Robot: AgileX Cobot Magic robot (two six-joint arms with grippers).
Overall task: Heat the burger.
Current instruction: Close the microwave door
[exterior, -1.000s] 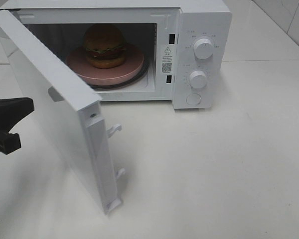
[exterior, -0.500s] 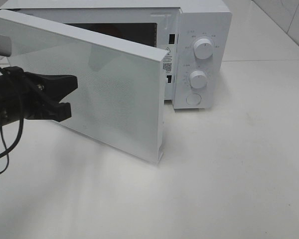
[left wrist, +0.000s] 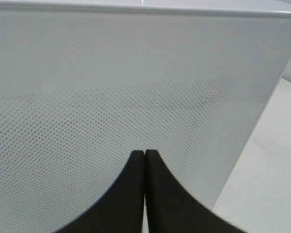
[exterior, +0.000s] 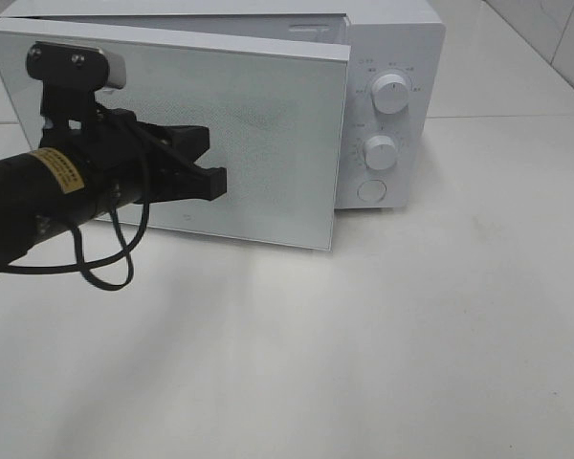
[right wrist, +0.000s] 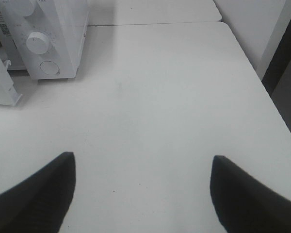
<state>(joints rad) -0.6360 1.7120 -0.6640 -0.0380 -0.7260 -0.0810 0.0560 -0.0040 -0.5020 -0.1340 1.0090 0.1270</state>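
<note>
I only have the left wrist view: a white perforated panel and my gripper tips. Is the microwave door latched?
Observer: No. From the high camera the door stands ajar, its free edge out from the microwave front.
Operator: Can you see the burger?
Observer: No, the door hides the cavity from the high camera too.
Operator: Where's the right gripper?
Observer: The right gripper is open and empty, over the table off the microwave's control-panel side.
</note>
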